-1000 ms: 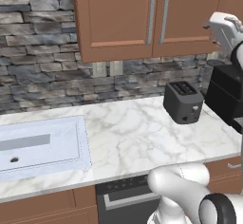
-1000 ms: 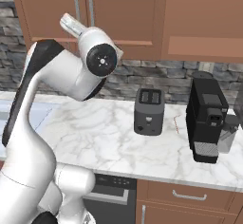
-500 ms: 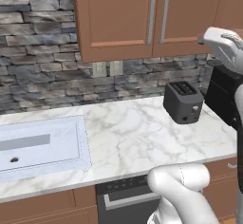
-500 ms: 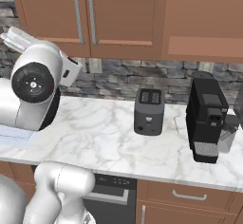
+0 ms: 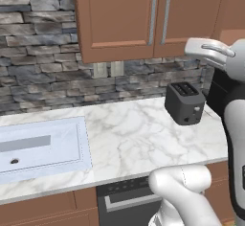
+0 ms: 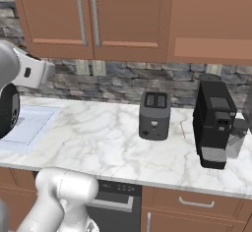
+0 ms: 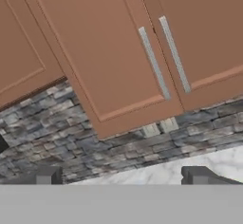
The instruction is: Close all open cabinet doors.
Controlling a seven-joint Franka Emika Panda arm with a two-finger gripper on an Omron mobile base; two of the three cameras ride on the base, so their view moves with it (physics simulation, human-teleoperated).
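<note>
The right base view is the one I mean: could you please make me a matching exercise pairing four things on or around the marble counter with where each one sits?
Things:
1. dark grey two-slot toaster
2. black coffee machine
3. white recessed sink
4. pair of reddish-brown wooden wall-cabinet doors with long silver bar handles

Places:
A. sunk into the counter at the far left
B. on the wall above the stone backsplash
C. near the middle of the counter
D. on the counter towards the right end

Pairs: 1-C, 2-D, 3-A, 4-B
</note>
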